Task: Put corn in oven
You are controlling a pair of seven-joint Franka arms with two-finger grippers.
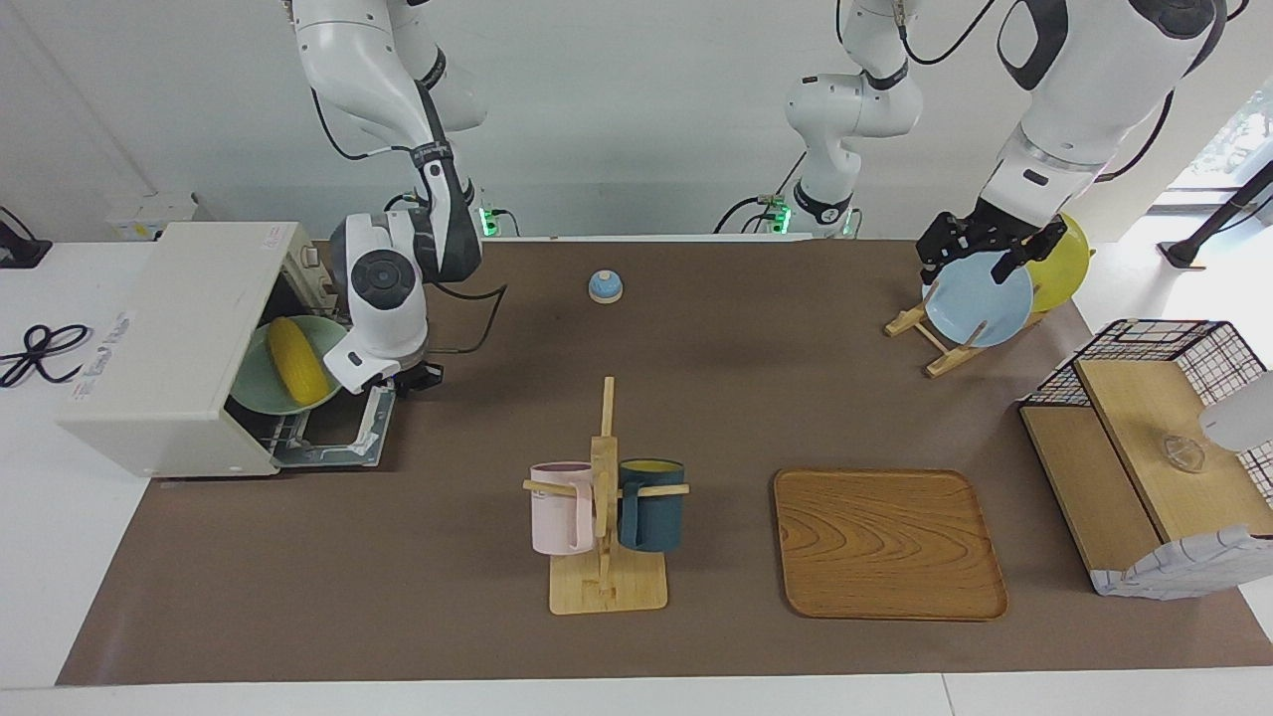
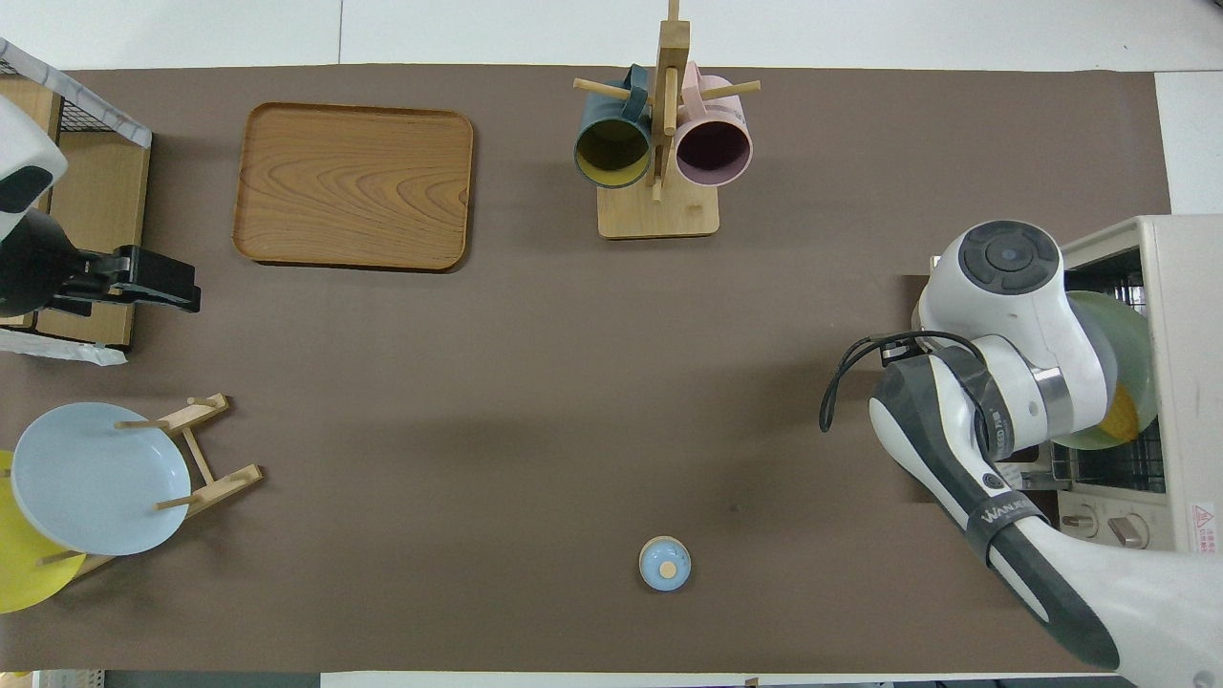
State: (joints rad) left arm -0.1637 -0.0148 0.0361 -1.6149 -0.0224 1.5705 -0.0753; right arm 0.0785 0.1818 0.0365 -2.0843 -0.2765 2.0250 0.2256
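Observation:
The cream-white oven (image 1: pixel 169 348) stands at the right arm's end of the table with its door (image 1: pixel 338 438) dropped open. The yellow corn (image 1: pixel 296 360) lies on a pale green plate (image 1: pixel 254 383) that sits tilted in the oven's opening. My right gripper (image 1: pixel 343 383) is at the oven's mouth, shut at the open door's edge. In the overhead view the right arm hides most of the plate (image 2: pixel 1132 330), and only a bit of the corn (image 2: pixel 1123 416) shows inside the oven (image 2: pixel 1185 315). My left gripper (image 1: pixel 980 251) waits in the air near the plate rack.
A wooden mug rack (image 1: pixel 605 557) holds a pink mug (image 1: pixel 560 507) and a dark blue mug (image 1: pixel 651 505). A wooden tray (image 1: pixel 885 542) lies beside it. A plate rack holds a blue plate (image 1: pixel 980 298) and a yellow plate (image 1: pixel 1064 264). A small blue bell (image 1: pixel 605 286) and a wire-and-wood basket shelf (image 1: pixel 1144 447) are also there.

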